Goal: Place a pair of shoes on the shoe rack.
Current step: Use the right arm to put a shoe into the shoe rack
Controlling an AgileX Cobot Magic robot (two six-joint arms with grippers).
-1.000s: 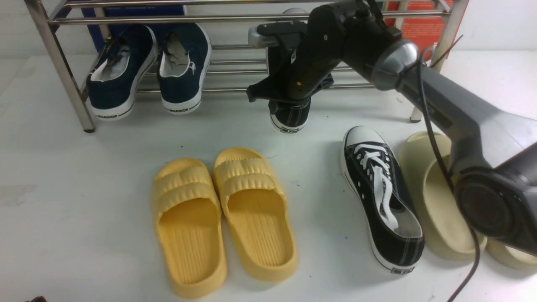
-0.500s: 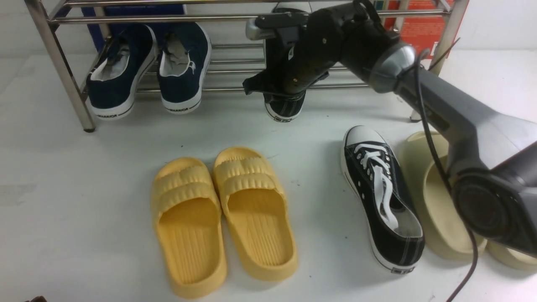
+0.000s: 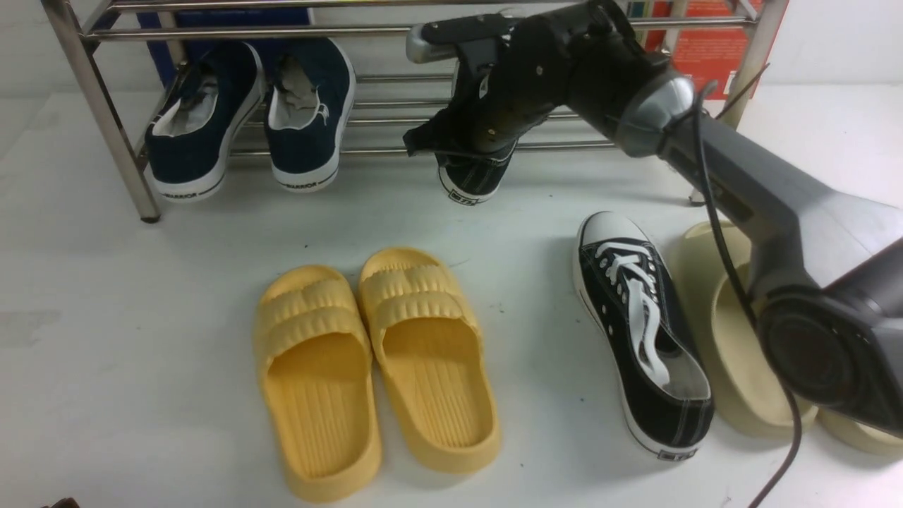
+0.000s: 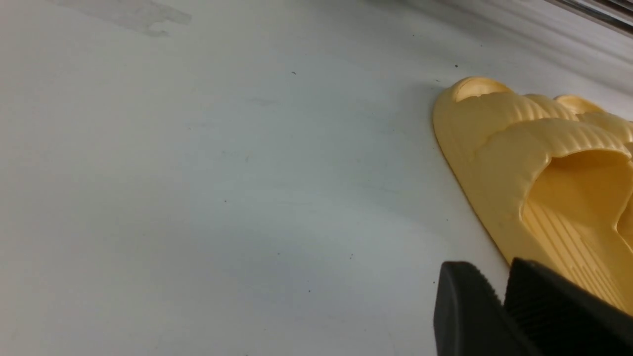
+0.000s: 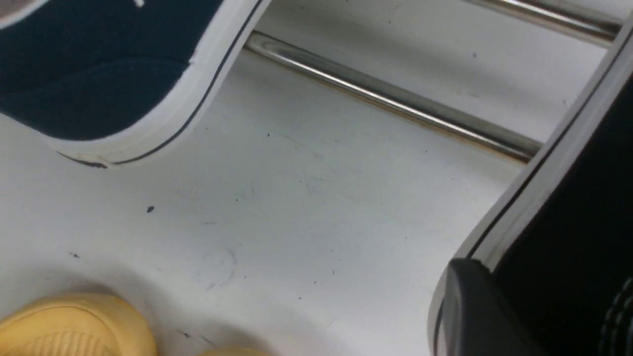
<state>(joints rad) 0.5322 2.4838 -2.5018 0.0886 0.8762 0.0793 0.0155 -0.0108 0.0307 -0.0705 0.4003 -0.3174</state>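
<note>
Black canvas sneaker (image 3: 469,180) is laid heel-out on the shoe rack (image 3: 99,106), room left for its mate (image 3: 645,331) on the table (image 3: 141,353), though whether it's gripped by the right gripper (image 3: 483,130) can't be told.

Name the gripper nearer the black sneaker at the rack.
Right. The right gripper is at the black sneaker on the shoe rack; the left gripper is beside a yellow slide.
</note>
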